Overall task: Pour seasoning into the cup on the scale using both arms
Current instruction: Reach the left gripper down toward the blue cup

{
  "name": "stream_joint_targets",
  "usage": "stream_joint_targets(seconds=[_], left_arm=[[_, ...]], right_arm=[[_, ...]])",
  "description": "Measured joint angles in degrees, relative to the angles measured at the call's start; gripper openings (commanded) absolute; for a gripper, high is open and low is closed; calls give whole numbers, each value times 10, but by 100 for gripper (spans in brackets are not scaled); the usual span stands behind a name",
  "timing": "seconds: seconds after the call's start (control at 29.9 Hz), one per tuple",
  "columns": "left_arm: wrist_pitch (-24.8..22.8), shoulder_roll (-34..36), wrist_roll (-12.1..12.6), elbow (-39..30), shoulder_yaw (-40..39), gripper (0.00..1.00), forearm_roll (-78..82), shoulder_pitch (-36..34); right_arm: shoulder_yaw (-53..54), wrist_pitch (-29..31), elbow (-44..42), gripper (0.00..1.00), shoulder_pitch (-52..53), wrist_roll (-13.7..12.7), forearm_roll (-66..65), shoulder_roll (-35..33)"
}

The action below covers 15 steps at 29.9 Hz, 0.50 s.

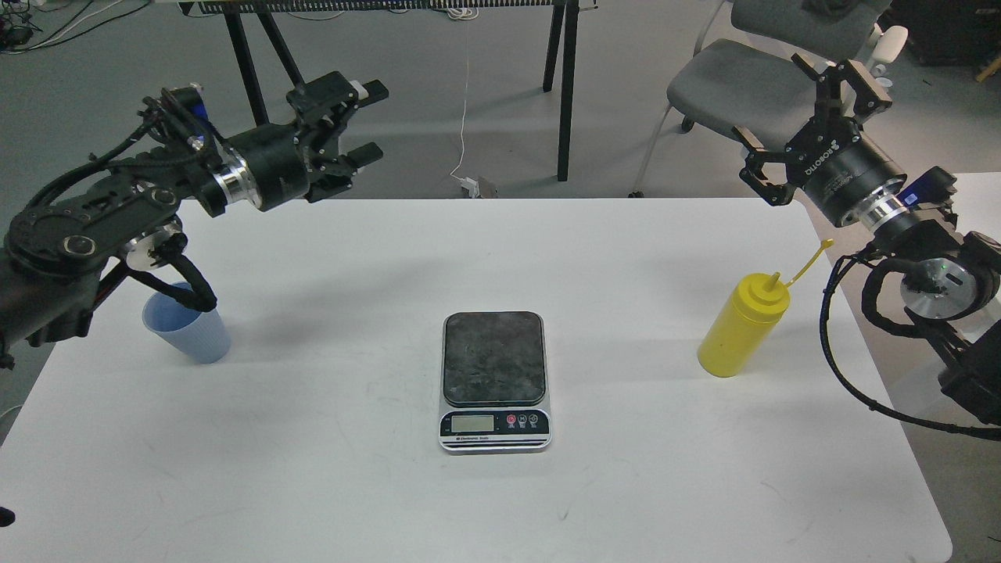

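Observation:
The scale (494, 380) lies flat at the table's middle, its dark platform bare. The light blue cup (188, 324) stands upright at the table's left, partly behind my left arm's cables. The yellow seasoning bottle (740, 326) stands upright at the right, its cap hanging off on the tether. My left gripper (360, 125) is open and empty, held high over the table's far left edge, up and right of the cup. My right gripper (809, 121) is open and empty, high above the far right corner, beyond the bottle.
The white table (485, 500) ends close past the bottle on the right. A grey chair (743, 86) and black table legs (565, 86) stand on the floor behind. Loose black cables hang from my right arm beside the bottle.

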Motion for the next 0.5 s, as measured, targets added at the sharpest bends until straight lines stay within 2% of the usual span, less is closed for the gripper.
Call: stream_joint_targets(seconds=[0.1,0.5], left_arm=[[0,40,0,-47,0,100,33,4],[0,246,0,-128,-9,100,81,8]], right_arm=[[1,0,1,99,0,0,0,-4],[3,0,1,99,-2,1,0,-1]])
